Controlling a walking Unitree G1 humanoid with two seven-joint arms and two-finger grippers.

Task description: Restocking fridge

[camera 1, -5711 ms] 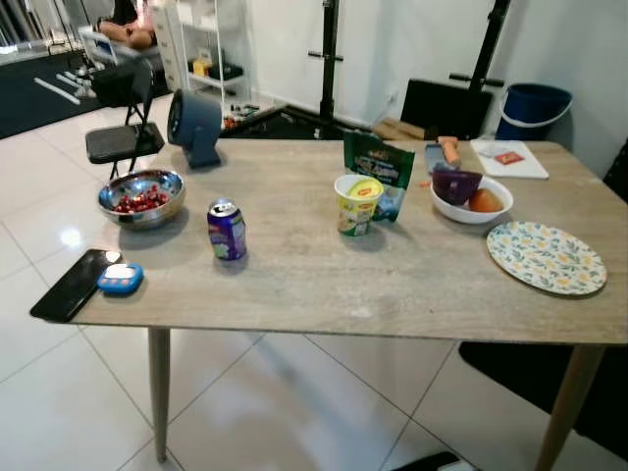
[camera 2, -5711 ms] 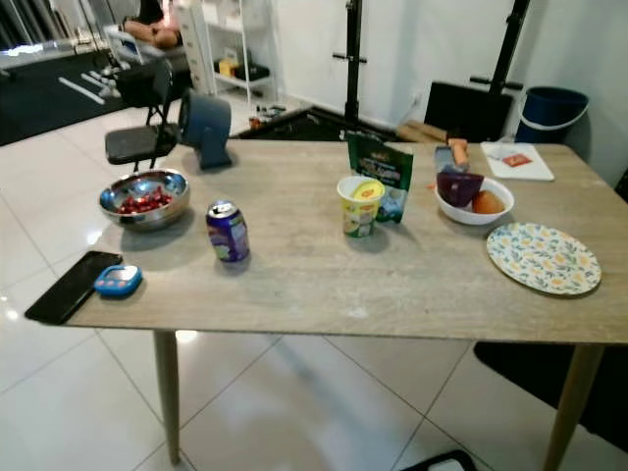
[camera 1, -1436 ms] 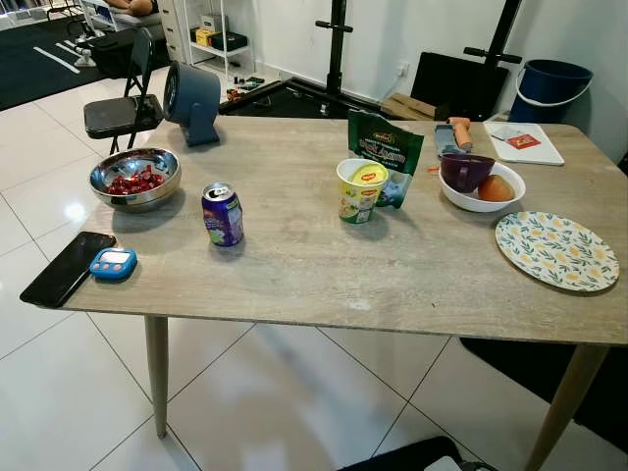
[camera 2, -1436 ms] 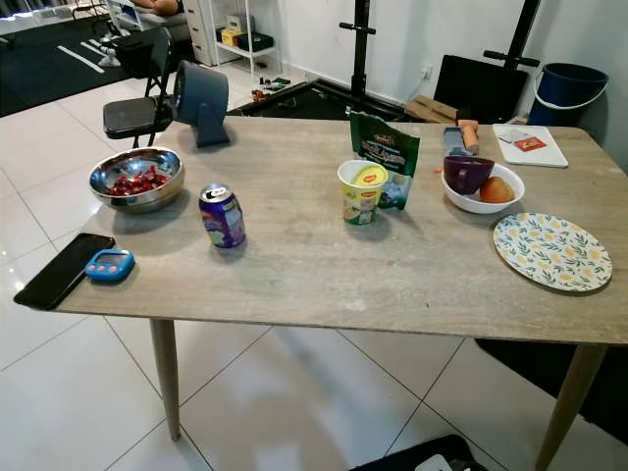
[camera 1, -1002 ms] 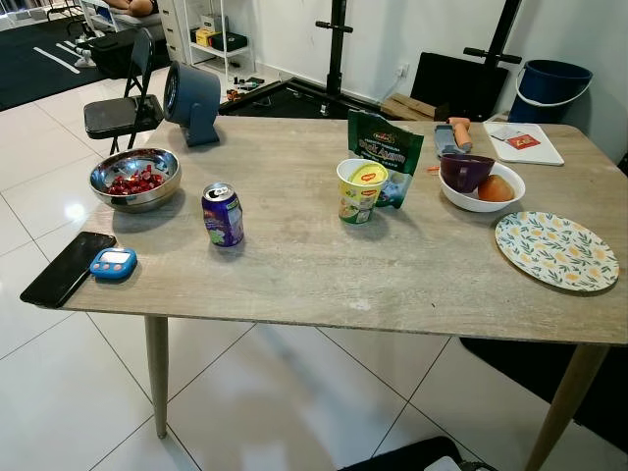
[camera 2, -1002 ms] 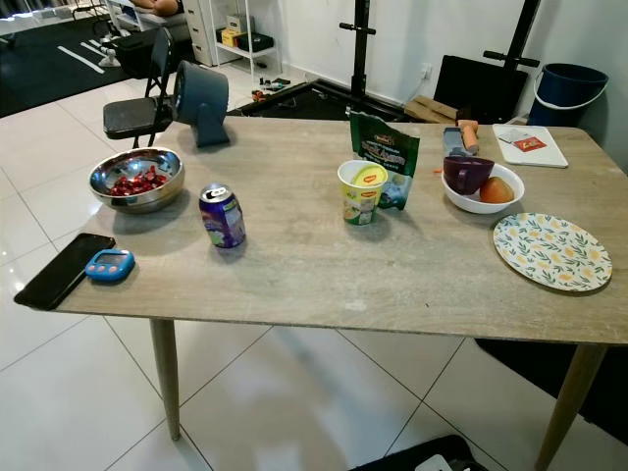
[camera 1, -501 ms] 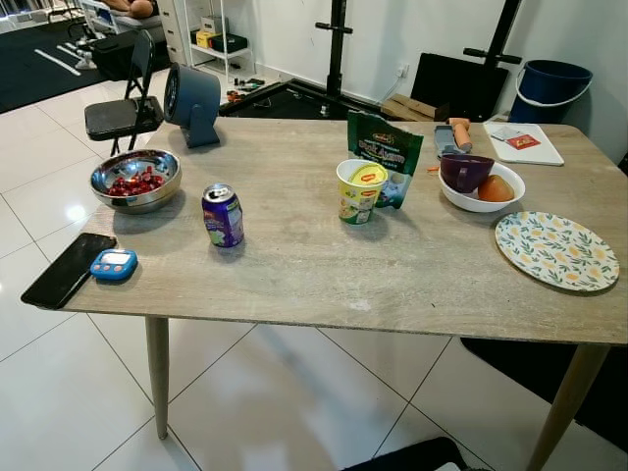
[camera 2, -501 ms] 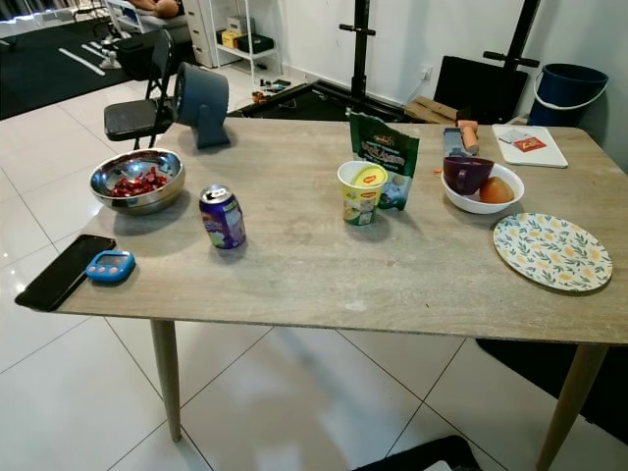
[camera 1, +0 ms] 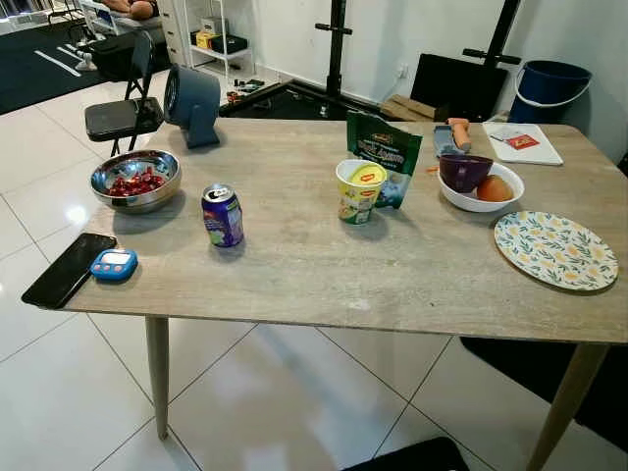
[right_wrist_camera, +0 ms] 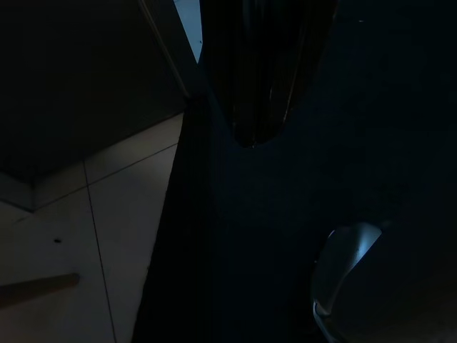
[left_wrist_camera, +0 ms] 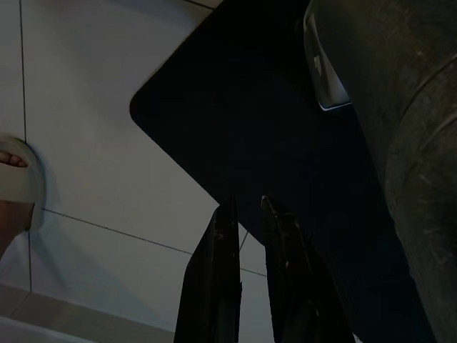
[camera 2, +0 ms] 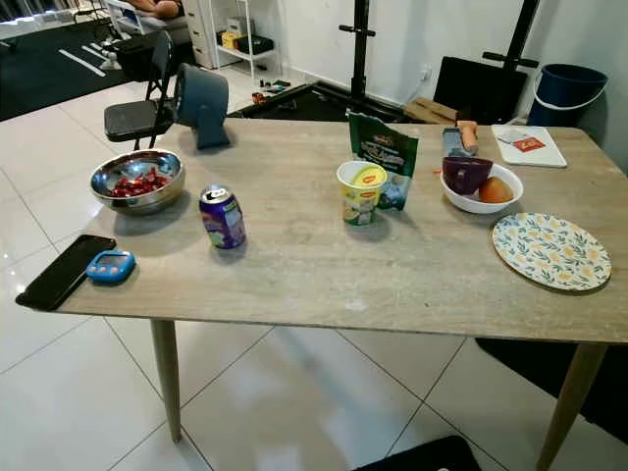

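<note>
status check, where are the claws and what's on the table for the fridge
Both arms hanging idle, left claw nearly shut over floor tiles, holding nothing. Purple can, yellow cup and green bag untouched on table. Nothing blocking them.

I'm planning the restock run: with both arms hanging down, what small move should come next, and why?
Probably step closer to the table and raise one arm toward the can. It stands upright and alone near the front edge, while the left pincer hangs over the floor, fingers nearly together, holding nothing.
</note>
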